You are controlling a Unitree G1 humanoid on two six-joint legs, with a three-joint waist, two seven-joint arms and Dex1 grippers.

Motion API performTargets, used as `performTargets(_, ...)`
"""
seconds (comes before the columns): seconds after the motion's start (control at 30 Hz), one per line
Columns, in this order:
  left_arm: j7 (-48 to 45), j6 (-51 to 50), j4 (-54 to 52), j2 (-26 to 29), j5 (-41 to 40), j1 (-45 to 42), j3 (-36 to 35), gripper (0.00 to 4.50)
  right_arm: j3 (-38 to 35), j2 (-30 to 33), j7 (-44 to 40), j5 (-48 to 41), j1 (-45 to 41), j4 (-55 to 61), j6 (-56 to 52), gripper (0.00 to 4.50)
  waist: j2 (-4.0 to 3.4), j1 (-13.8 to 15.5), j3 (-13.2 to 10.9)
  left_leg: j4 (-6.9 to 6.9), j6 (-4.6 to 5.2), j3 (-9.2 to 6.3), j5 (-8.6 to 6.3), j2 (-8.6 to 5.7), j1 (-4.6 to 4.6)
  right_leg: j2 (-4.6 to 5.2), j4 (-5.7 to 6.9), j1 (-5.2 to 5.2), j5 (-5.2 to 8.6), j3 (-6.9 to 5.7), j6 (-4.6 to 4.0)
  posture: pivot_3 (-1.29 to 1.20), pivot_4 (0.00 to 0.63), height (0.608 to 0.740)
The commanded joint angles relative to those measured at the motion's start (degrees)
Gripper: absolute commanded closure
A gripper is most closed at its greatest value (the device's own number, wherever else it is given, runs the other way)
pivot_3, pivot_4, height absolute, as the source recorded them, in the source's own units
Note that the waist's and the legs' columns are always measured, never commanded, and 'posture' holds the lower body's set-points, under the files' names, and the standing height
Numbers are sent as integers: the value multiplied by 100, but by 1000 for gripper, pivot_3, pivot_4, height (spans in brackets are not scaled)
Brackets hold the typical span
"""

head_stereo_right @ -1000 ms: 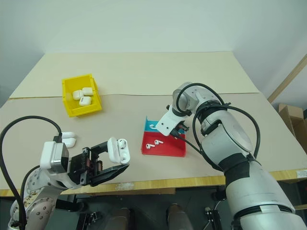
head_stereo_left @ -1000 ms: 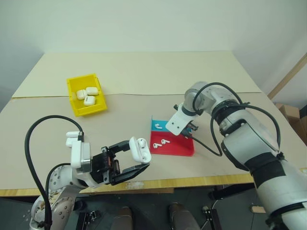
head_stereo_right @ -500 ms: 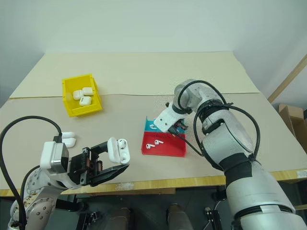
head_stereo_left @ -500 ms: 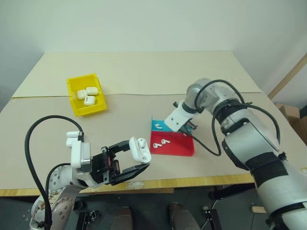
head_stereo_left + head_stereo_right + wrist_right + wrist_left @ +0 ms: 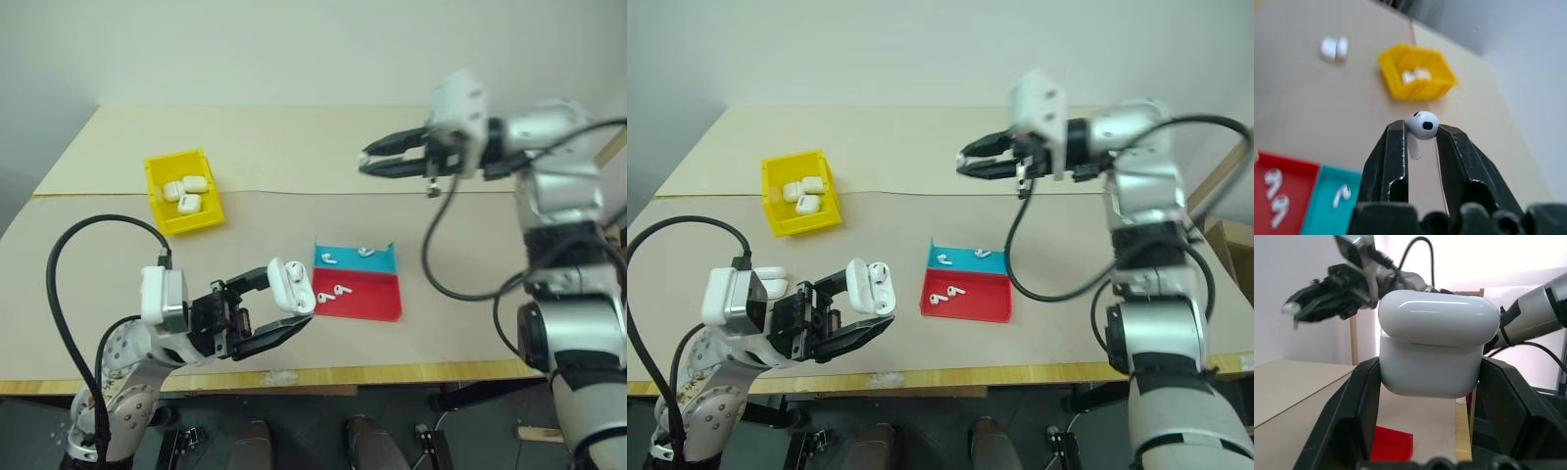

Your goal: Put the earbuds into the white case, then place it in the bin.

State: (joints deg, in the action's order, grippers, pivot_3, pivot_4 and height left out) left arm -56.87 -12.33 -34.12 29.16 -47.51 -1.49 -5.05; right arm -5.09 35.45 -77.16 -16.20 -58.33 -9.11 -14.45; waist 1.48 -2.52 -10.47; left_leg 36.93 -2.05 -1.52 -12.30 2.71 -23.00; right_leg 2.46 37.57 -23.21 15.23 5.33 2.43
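The right gripper [image 5: 1420, 134] pinches one earbud [image 5: 1421, 126] high above the red-and-blue tray [image 5: 358, 284]; the left gripper [image 5: 279, 308] clamps the open white case [image 5: 291, 286] beside that tray. Lower the earbud slowly, stem first, into the case's socket

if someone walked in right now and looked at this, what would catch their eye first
Probably the right gripper raised high over the table, pinching a tiny white earbud between its fingertips. Next, the left gripper near the front edge, holding the white case with its lid open. Then the bright yellow bin with cases at far left, and the red-and-blue tray in the middle.
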Motion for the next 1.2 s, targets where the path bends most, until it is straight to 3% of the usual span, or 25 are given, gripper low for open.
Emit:
performTargets(0.03,38,-31,-41,6,-169,-166,-52,1714,-1223,-95,975,-1680,1269,2131,-1338,3776,0,23,0,3,1,-2,-1,0,2,0,0,4,1,-2,2,0,150,740)
performTargets(0.23,-49,-75,200,-26,-197,-437,-10,1714,-2039,-397,2246,-3920,2773,3963,-2281,3776,-3,-24,2,11,5,10,3,-9,6,0,6,9,-2,17,13,0,150,740)
performTargets(0.4,-174,-48,407,-61,-167,-628,63,1714,-1824,-490,2585,-4800,3351,4694,-2186,3776,-2,-36,5,4,6,9,3,0,12,-15,3,10,2,18,15,0,150,740)
performTargets(0.77,-757,170,909,-171,-71,-693,151,1714,-525,-99,2908,-4699,3020,4591,-2389,3776,-2,-11,5,4,6,7,3,1,6,-14,-5,7,3,12,14,0,150,740)
performTargets(1.2,-1072,370,1334,-437,150,-859,193,1714,116,80,3185,-4892,2309,4244,-2986,3776,-1,5,5,4,6,5,3,1,0,-14,-8,6,2,11,14,0,150,740)
